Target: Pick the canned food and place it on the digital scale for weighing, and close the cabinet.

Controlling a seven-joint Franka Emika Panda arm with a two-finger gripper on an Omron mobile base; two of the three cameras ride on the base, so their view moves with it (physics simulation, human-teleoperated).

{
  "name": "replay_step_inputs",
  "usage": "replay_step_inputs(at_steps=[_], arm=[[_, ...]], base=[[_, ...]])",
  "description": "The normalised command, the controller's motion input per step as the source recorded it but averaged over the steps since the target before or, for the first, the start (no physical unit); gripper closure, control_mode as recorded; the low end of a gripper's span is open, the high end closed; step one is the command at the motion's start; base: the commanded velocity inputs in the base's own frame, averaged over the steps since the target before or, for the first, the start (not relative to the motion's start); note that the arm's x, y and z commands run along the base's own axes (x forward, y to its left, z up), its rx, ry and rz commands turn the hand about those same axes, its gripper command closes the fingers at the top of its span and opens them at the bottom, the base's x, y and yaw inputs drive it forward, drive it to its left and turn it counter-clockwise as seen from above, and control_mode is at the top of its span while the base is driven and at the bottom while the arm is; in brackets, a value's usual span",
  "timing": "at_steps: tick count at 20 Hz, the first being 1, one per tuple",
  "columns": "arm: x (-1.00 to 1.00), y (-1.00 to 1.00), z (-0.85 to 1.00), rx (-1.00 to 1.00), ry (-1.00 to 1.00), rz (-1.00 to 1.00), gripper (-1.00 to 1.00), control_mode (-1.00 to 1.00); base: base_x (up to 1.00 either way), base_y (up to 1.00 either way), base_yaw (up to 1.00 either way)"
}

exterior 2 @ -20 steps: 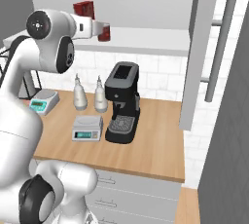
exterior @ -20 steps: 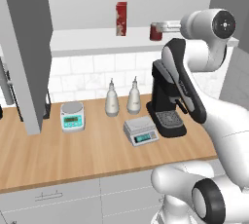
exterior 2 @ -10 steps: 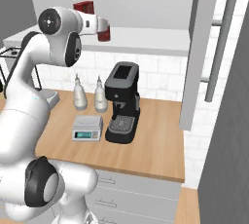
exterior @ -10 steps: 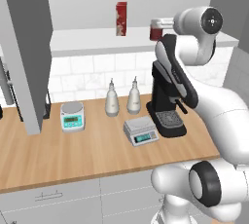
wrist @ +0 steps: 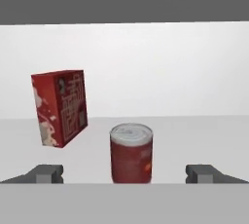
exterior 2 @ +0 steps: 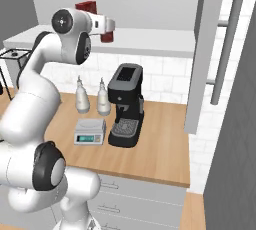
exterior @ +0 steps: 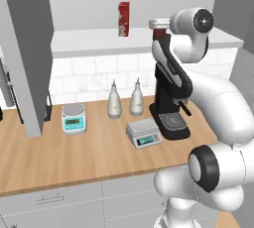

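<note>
Red canned food [wrist: 131, 153] stands on the cabinet [exterior: 30, 48] shelf, right of the red carton [wrist: 60, 107]. My end effector [wrist: 126, 173] is spread wide, straddling it without touching; I should advance level, centre the can, then close gently

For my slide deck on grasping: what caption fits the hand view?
Open gripper lined up on the canned food on the cabinet shelf, red carton standing to its left.
</note>
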Motion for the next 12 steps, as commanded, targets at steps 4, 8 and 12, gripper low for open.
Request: replay_step_inputs(at_steps=[4,8,12], arm=[[0.53,0.0,-0.07,0.0,0.0,0.0,-1.0,-1.0],[0.39,0.0,-0.05,0.0,0.0,0.0,-1.0,-1.0],[0.24,0.0,-0.23,0.0,0.0,0.0,-1.0,-1.0]], base=[[0.0,0.0,0.0],[0.0,0.0,0.0],[0.0,0.0,0.0]])
